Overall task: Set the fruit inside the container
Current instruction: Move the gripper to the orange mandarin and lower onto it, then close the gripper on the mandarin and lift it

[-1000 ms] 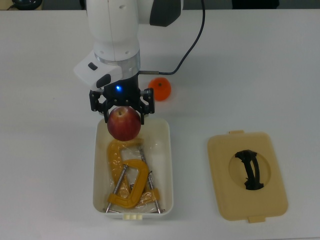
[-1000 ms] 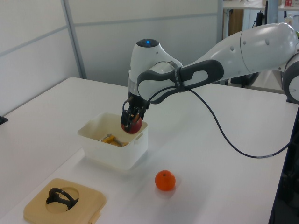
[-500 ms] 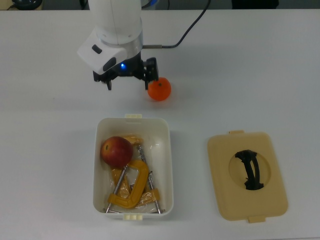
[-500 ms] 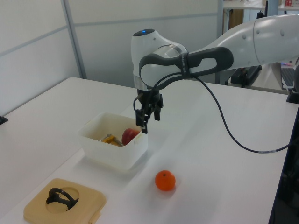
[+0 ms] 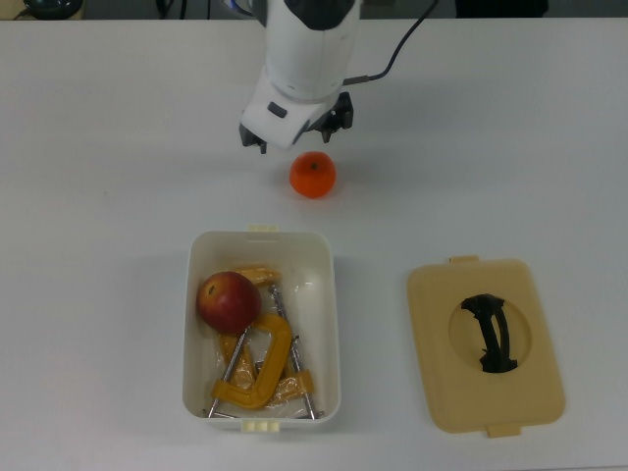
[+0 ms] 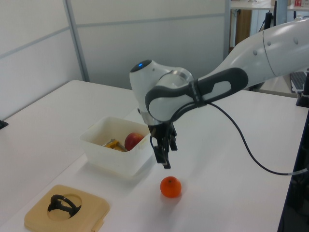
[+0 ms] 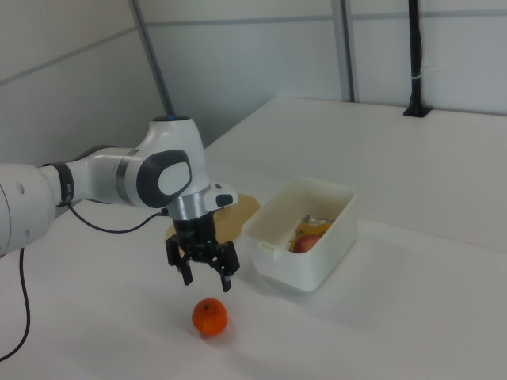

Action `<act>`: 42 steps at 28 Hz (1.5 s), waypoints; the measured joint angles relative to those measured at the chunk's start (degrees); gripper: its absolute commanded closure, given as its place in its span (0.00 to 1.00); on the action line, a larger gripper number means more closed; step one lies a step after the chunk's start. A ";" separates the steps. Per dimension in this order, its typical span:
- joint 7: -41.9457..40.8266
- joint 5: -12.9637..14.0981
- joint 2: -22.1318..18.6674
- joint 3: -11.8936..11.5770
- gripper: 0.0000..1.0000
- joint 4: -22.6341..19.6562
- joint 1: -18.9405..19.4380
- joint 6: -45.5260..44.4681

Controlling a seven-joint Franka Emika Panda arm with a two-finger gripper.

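hidden: gripper (image 7: 201,271) mostly covered by the arm in the top view; yellow C-clamps (image 5: 257,365) partly under the apple (image 5: 229,300)
fingers: spread apart, empty, hanging above the orange (image 5: 313,175)
orange: on the bench (image 5: 118,294), outside the tub, at 12 o'clock from it in the top view
apple: in the white tub (image 5: 330,324), at its 10 o'clock corner
tub axis: long side runs 12 to 6 in the top view
lid: beige lid (image 5: 486,345), black handle up, at 3 o'clock of the tub
surface: plain white bench; pale wall panels behind

Arm's upper part cut off at top view's edge; lid (image 7: 238,214) mostly hidden behind gripper (image 7: 203,273) in right view.
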 measured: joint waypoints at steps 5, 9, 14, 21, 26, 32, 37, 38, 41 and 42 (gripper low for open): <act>-0.09 -0.03 0.00 0.05 0.00 -1.84 1.52 0.01; -0.09 -0.77 0.39 0.07 0.00 -2.96 2.37 0.02; -0.09 -2.40 2.30 0.13 0.00 -3.41 3.49 0.16; -0.09 -3.85 4.87 0.13 0.00 -3.40 3.89 1.73; -0.09 -4.65 6.42 0.19 0.00 -3.40 3.90 3.78; 0.01 -6.65 7.58 0.57 0.70 -3.39 3.90 4.49; 0.01 -7.24 7.63 0.91 1.00 -3.34 3.90 4.49; 0.01 -7.24 7.61 0.95 1.00 -3.28 3.90 4.49; 0.01 -7.24 7.59 1.00 1.00 -3.04 3.90 4.49; 0.01 -7.24 7.59 1.01 1.00 -3.01 3.90 4.49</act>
